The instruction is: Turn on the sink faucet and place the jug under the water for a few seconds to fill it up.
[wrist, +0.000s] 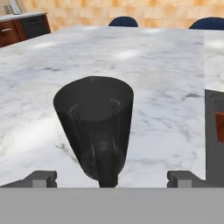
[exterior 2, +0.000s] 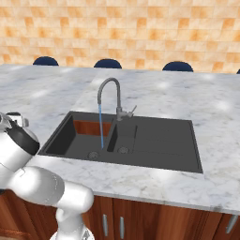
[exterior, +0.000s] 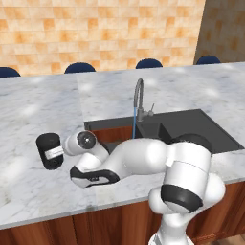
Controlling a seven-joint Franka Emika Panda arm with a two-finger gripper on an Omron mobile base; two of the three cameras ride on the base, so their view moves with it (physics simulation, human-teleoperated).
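A: Where is the jug [wrist: 94, 127]?
B: On the desk [wrist: 144, 70], left of the sink [exterior 2: 154, 145], upright between the gripper [wrist: 111, 178] fingers, which stand wide apart, not touching it.
A: Faucet [exterior 2: 110, 96]?
B: Water [exterior 2: 101, 126] runs into the left basin; bare marble surrounds the jug.

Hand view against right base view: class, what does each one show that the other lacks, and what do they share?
Hand view: the black jug upright on the counter, handle toward the camera, just ahead of the open gripper. Right base view: the sink faucet with water running into the left basin of the dark sink. Shared: the marble counter, blue chair backs and the orange tiled wall.
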